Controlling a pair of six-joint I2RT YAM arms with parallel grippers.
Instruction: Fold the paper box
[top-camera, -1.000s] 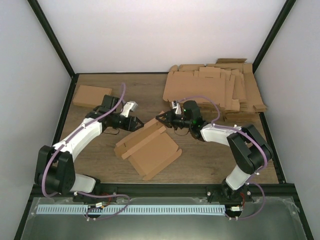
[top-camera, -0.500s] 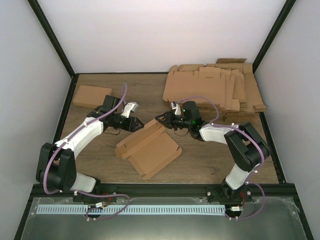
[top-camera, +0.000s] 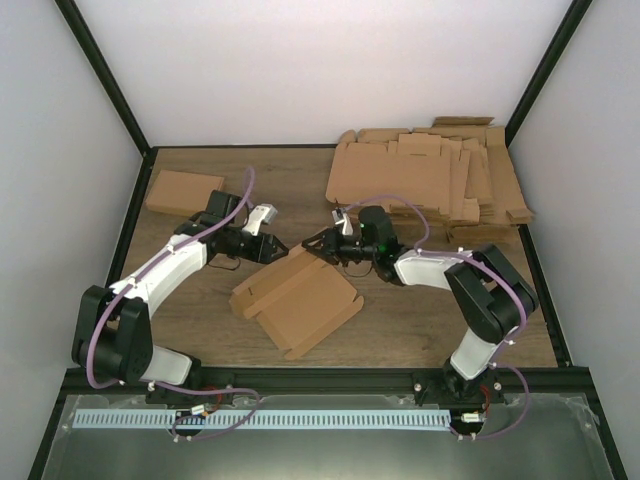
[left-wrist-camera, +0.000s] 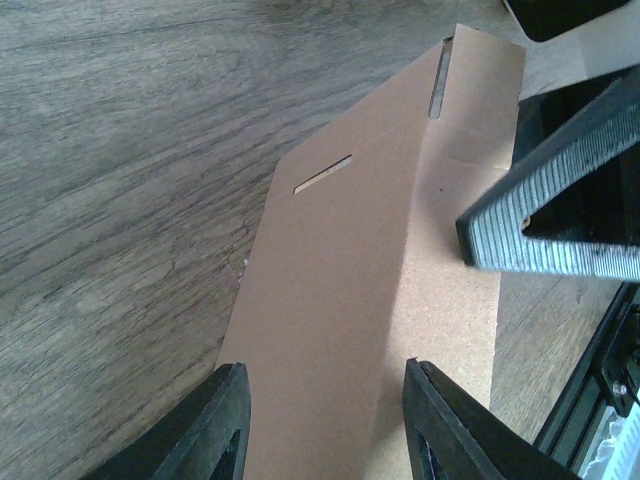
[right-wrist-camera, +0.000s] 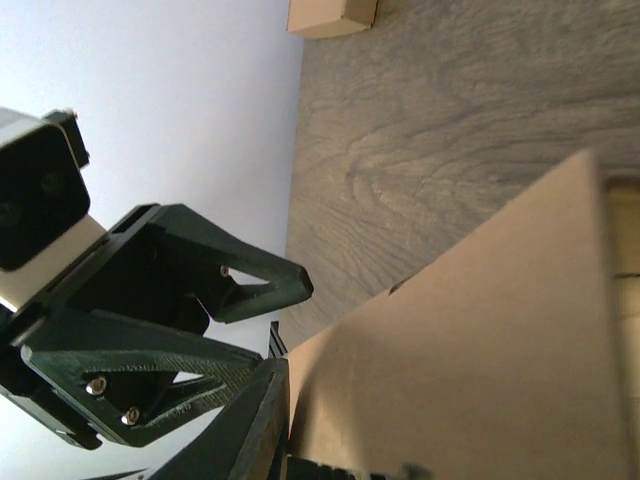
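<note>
Box: plain brown die-cut, part folded, mid-surface. Its far edge sits right between the two sets of jaws.

Left jaws: partly apart. Both fingers show at the bottom of the left wrist view. A slotted box panel lies just beyond the tips and runs away from them. No grip visible.

Right jaws: face the left jaws across that edge. One ribbed finger is at the panel's right side, touching or just above it, cannot tell which. In the right wrist view the box panel fills the lower right and only one own finger shows beside it, so cannot tell wide or narrow.

Sheet pile: well behind the right jaws. Cardboard piece: behind and left of the left jaws.
</note>
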